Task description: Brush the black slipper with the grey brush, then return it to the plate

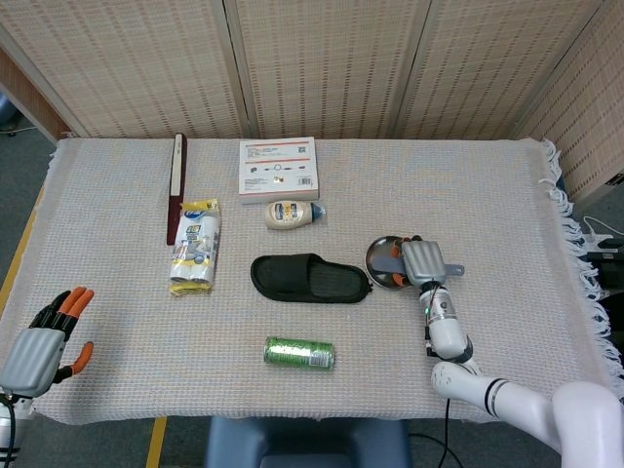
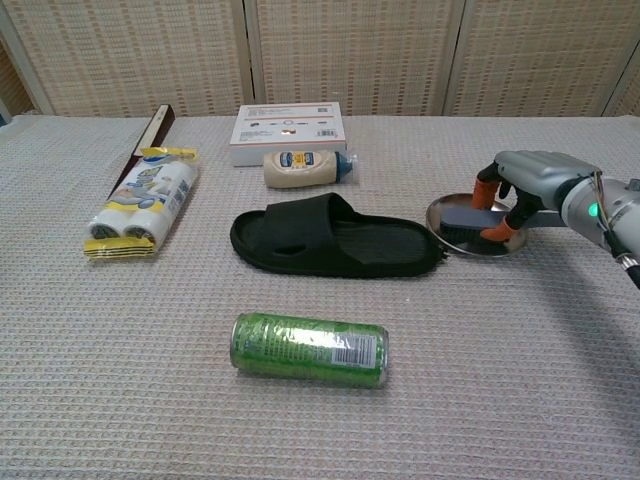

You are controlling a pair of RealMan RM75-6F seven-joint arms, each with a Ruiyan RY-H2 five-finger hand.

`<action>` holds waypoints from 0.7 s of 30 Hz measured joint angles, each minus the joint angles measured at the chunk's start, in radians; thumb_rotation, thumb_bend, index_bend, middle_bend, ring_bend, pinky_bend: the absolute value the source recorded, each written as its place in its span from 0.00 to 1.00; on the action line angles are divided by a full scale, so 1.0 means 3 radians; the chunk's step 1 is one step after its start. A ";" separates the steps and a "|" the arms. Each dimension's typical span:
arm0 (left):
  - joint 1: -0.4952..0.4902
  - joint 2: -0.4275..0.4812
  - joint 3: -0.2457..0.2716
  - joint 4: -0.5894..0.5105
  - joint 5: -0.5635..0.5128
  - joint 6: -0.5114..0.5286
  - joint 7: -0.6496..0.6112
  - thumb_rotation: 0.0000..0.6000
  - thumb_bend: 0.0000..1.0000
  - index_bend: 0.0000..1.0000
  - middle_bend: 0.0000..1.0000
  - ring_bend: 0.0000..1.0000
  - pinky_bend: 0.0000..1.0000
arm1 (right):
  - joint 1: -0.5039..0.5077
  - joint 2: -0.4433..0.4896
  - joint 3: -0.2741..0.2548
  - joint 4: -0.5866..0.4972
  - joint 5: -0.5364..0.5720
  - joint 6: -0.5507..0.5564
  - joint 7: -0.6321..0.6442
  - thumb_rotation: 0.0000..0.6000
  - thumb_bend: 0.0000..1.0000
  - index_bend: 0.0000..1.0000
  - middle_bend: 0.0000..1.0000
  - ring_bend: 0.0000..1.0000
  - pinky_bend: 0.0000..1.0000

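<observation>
We see our right hand [image 2: 527,180] reaching over the round shiny metal plate [image 2: 440,214] at the right of the table, its orange-tipped fingers [image 2: 496,231] curled down around the grey brush with dark bristles [image 2: 465,220], which lies in the plate; the fingers flank the brush, but we cannot tell whether they truly grip it. Just left of the plate, its heel end touching the rim, the black rubber slipper [image 2: 330,240] lies flat at the middle of the woven cloth. Our left hand [image 1: 44,343] hovers over the near left edge of the table, fingers spread and holding nothing. A green drink can [image 2: 309,349] lies on its side near us, and a small cream squeeze bottle [image 2: 305,168] and a white flat box [image 2: 288,131] sit beyond the slipper. A yellow-labelled double roll pack [image 2: 141,203] lies at the far left.
</observation>
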 measured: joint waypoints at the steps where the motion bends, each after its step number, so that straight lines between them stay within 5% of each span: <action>1: 0.0001 0.0003 0.0000 -0.0003 0.0003 0.0004 -0.0005 1.00 0.46 0.00 0.00 0.00 0.17 | 0.0000 -0.0008 -0.0003 0.0007 -0.0016 0.0022 0.0003 1.00 0.20 0.72 0.48 0.39 0.60; 8: 0.0004 0.0006 0.0004 -0.0006 0.0018 0.0017 -0.0012 1.00 0.46 0.00 0.00 0.00 0.17 | -0.0006 -0.0060 -0.0019 0.0066 -0.0117 0.0139 0.0007 1.00 0.24 0.83 0.56 0.47 0.67; 21: 0.0007 0.0004 0.0001 -0.0019 0.0010 0.0019 0.0009 1.00 0.46 0.00 0.00 0.00 0.17 | -0.0023 0.0001 -0.0012 0.0040 -0.0373 0.0151 0.0352 1.00 0.25 0.87 0.59 0.50 0.69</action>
